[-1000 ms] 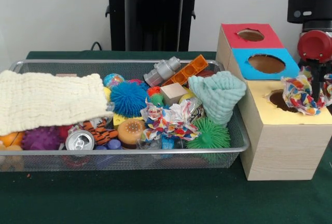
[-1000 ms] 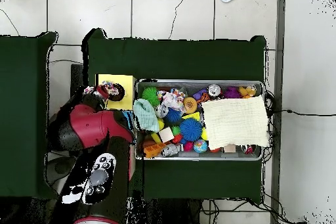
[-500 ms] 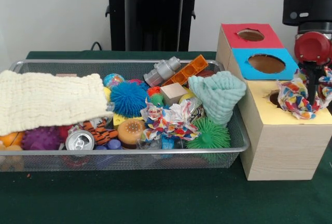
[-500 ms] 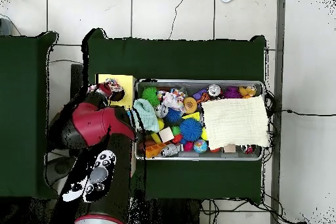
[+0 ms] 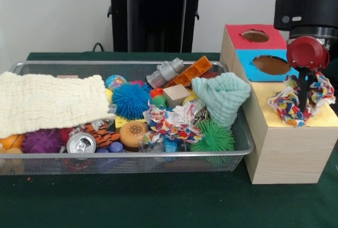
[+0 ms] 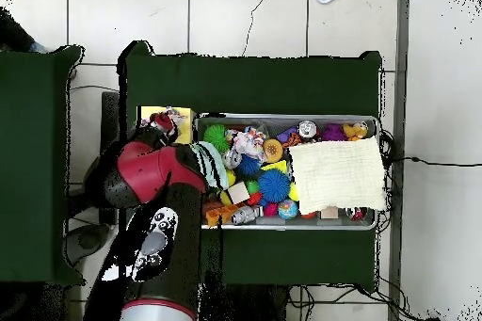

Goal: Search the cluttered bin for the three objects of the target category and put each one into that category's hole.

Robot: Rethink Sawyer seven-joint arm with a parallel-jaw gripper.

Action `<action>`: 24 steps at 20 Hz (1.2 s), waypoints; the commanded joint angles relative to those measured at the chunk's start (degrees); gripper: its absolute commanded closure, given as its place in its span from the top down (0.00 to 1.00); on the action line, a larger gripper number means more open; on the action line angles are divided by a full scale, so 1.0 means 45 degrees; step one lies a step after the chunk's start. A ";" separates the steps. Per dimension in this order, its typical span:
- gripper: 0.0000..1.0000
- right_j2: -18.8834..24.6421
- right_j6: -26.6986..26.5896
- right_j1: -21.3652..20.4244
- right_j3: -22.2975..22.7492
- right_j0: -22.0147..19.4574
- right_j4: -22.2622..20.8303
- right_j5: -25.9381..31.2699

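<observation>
The gripper (image 5: 303, 98) hung over the yellow section (image 5: 277, 118) of the wooden box (image 5: 285, 151), at the near end of it. Its dark fingers were closed on a multicoloured crumpled cloth (image 5: 288, 103), which was bunched around them on both sides. The cloth sat on the yellow top, just where the hole of that section must be; the hole itself was covered by the cloth and could not be seen. The bundle was wider than tall, so its long axis ran roughly left to right in the front view, with one lobe toward the bin and the other toward the right edge of the box. Whether it was already partly inside the hole could not be told.

Behind the yellow part, the blue section (image 5: 252, 60) and the red section (image 5: 235, 31) showed their open round holes.

The wire mesh bin (image 5: 132, 160) stood just beside the box, on the green tablecloth (image 5: 158, 201). A second multicoloured cloth (image 5: 166, 121) of the same kind lay near the middle of the bin, between a blue spiky ball (image 5: 130, 100) and a green spiky ball (image 5: 214, 139). A mint knitted cloth (image 5: 222, 97) stood heaped at the bin's end next to the box. A cream knitted cloth (image 5: 50, 101) covered the other end, and a drink can (image 5: 81, 143) lay at the front wall.

In the overhead view the red arm (image 6: 151, 181) covered most of the box, and only a part of the held cloth (image 6: 169, 117) showed.
</observation>
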 commanded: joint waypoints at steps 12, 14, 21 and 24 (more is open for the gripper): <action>0.00 0.0370 0.1674 0.0660 0.1367 -0.0692 -0.0809 0.0804; 0.00 0.0440 0.1738 0.0593 0.1574 -0.0731 -0.0764 0.0832; 0.00 0.0998 0.1977 -0.0248 0.2845 -0.1174 -0.0739 0.0404; 0.00 0.1309 0.1954 -0.0613 0.3383 -0.1407 -0.0804 0.0275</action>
